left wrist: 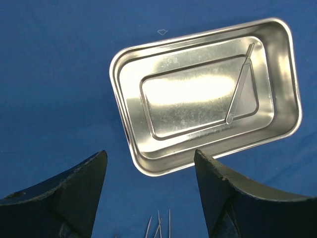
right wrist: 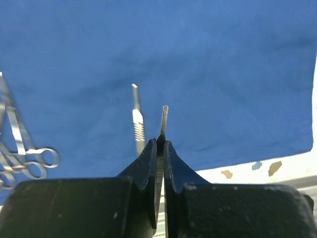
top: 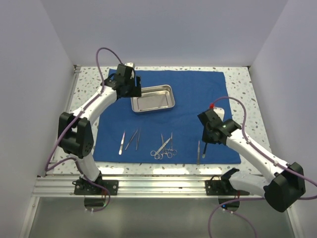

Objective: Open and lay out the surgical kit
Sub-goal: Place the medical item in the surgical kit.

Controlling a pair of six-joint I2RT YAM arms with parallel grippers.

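The royal-blue cloth wrap point(top: 198, 94) lies spread flat on the table. On its far left part sits the steel tray point(top: 152, 97), which holds one slim silver handle point(left wrist: 240, 87). My left gripper point(top: 130, 85) hovers open over the tray's left end; in the left wrist view its fingers point(left wrist: 81, 191) straddle the tray's point(left wrist: 208, 148) near corner, empty. Tweezers point(top: 128, 141) and ring-handled clamps point(top: 164, 148) lie along the cloth's near edge. My right gripper point(top: 205, 141) is shut on a slim steel handle point(right wrist: 164, 116), just above the cloth beside another handle point(right wrist: 137, 121).
The speckled tabletop point(top: 242, 84) shows around the cloth, with white walls on three sides. A metal rail point(top: 158, 186) with both arm bases runs along the near edge. The clamps point(right wrist: 20, 153) lie left of my right gripper.
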